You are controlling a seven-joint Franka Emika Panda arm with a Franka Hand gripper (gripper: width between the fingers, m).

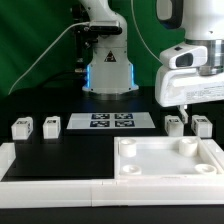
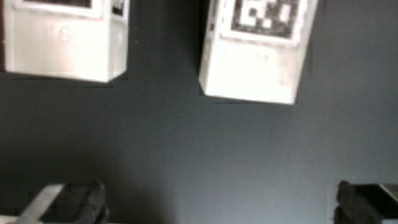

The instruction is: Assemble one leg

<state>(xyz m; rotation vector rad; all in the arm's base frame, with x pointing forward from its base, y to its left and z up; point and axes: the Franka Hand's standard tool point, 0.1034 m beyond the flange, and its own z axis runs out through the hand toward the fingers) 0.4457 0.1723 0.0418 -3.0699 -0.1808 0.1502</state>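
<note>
The gripper (image 2: 217,205), fingers wide apart and empty, hung over bare table near a white leg (image 2: 258,55) (tag showing) beside another leg (image 2: 68,45).

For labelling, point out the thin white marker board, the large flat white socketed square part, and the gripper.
marker board (image 1: 110,122), exterior view, centre between its tags
large flat white square part (image 1: 165,160), exterior view, bare middle
gripper (image 2: 219,200), wrist view, midway between fingertips

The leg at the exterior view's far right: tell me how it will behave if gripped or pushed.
The leg looks like a rigid moulded block with flat faces, so it probably won't flex or roll. Small and plastic-looking, it is likely light and may slide on the smooth black table if nudged. Standing upright, it might tip under a high push.
</note>
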